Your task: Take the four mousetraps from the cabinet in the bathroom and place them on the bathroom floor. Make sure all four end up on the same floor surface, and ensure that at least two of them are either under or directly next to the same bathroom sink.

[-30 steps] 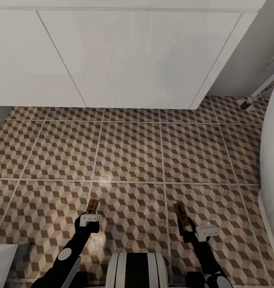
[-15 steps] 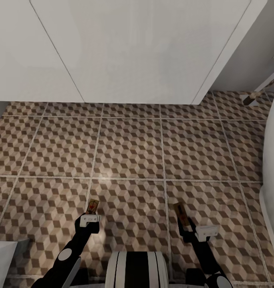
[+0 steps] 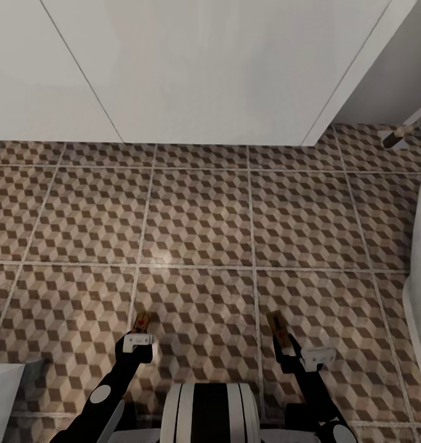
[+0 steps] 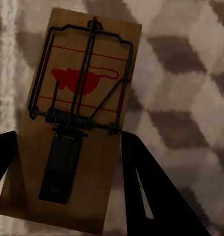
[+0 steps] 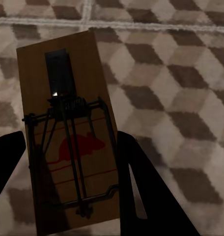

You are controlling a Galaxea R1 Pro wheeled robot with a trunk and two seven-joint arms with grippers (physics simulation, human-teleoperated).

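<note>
left mousetrap (image 3: pixel 141 321) lengthwise ahead (gripped), right mousetrap (image 3: pixel 278 329) likewise

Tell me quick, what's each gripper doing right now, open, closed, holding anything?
Left gripper: closed on a mousetrap, held above the tiled floor.
Right gripper: closed on another mousetrap.

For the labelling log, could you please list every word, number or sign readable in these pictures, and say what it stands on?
No words or numbers can be read anywhere.
Left mousetrap: a red mouse silhouette with thin red lines on the board, no lettering.
Right mousetrap: the same red mouse and lines, no lettering.
Vanity and floor: no marks, only the cube pattern on the tiles.
</note>
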